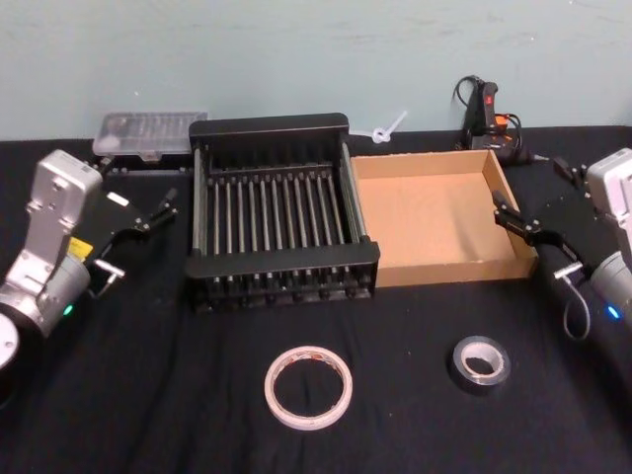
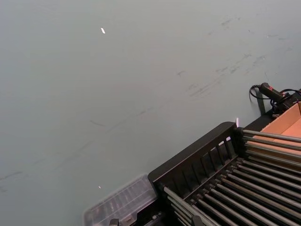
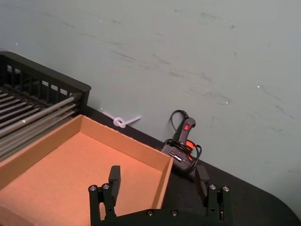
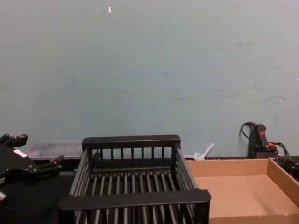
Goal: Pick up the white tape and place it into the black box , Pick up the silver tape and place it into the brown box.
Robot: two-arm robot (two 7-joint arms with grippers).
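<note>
Both grippers are at the table's edges, holding nothing. On the robot's left, the left gripper sits beside the black box, raised off the black tablecloth, its fingers spread apart; the chest view catches it at the lower left edge. On the robot's right, the right gripper hovers over the near right corner of the brown box, its fingers standing wide apart above the cardboard wall.

The black box, a slatted crate, stands in the middle of the table, touching or just beside the brown box on its right. Neither box holds tape.

The white tape lies flat on the cloth in front of the black box, nearer the robot. The silver tape lies flat to its right, in front of the brown box and well apart from the white ring.

Behind the black box on the left rests a clear plastic case. A black-and-red handheld tool with a coiled cord stands against the pale wall behind the brown box, with a knotted white tie lying nearby.
</note>
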